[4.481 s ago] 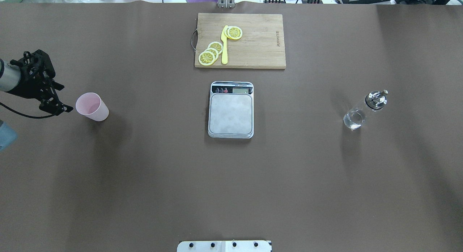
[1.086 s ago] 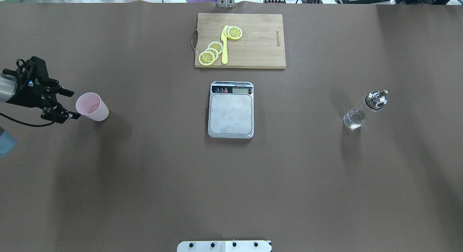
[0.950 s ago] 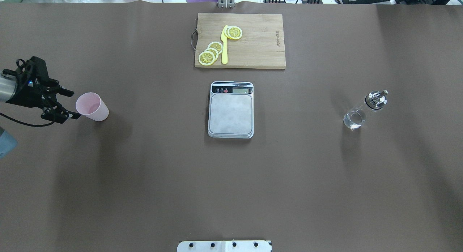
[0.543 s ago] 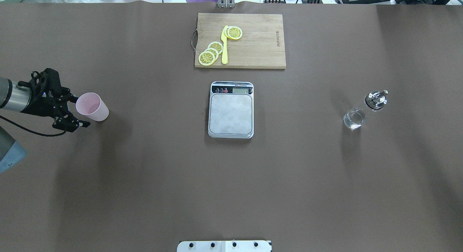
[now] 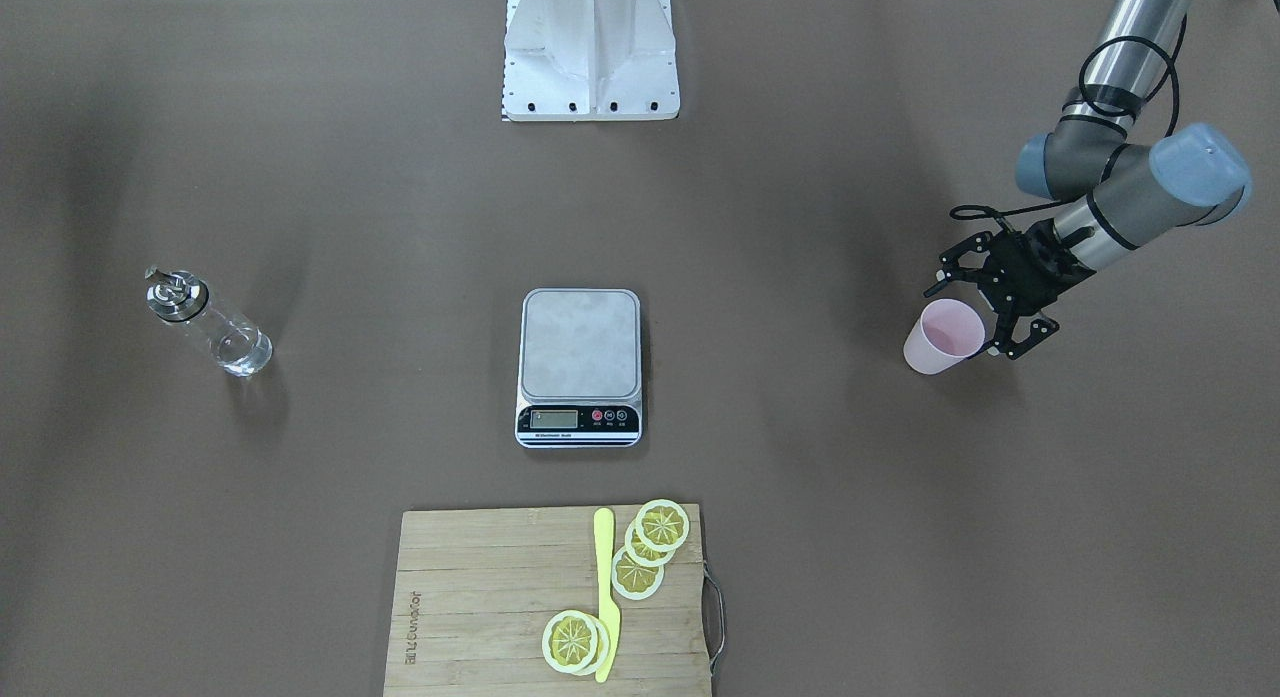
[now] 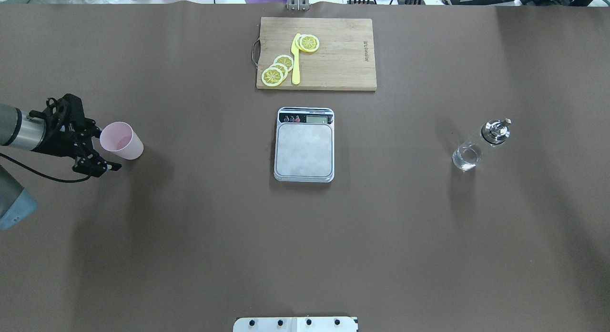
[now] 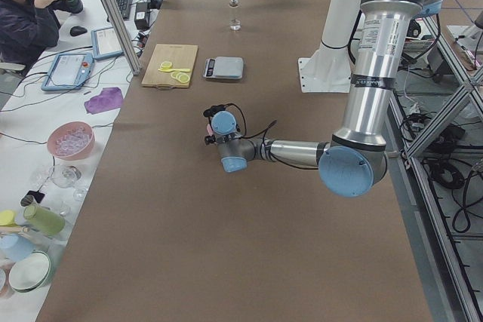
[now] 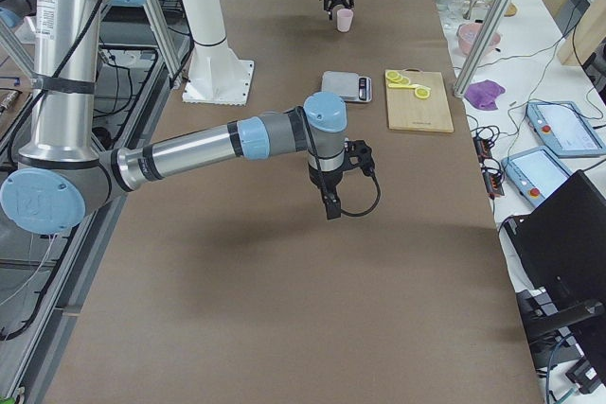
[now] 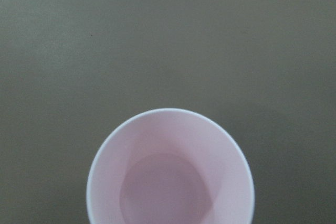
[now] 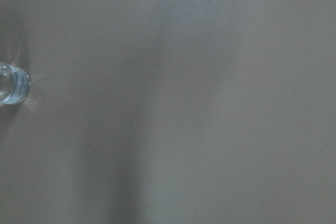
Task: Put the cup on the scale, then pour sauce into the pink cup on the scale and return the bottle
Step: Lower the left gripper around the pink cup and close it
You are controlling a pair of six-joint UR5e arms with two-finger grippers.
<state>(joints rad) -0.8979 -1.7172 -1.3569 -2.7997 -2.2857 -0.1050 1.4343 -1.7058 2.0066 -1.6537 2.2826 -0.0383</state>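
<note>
nothing of the task is done yet, as i read it. the cup [image 6: 121,140] stands upright on the table at my left side, well apart from the scale [image 6: 304,148], whose platform is bare. the left gripper [image 6: 107,148] has its jaws spread wide at the cup's side, not closed on it. the bottle [image 6: 479,146] stands untouched on the far right. lifting the cup, placing it, pouring and returning the bottle are all left.

the left wrist view shows no fingers, so i cannot judge contact with the cup. the right gripper [image 8: 331,207] shows only in the side view; its jaws are wide open. the sauce is barely visible through the glass.
</note>
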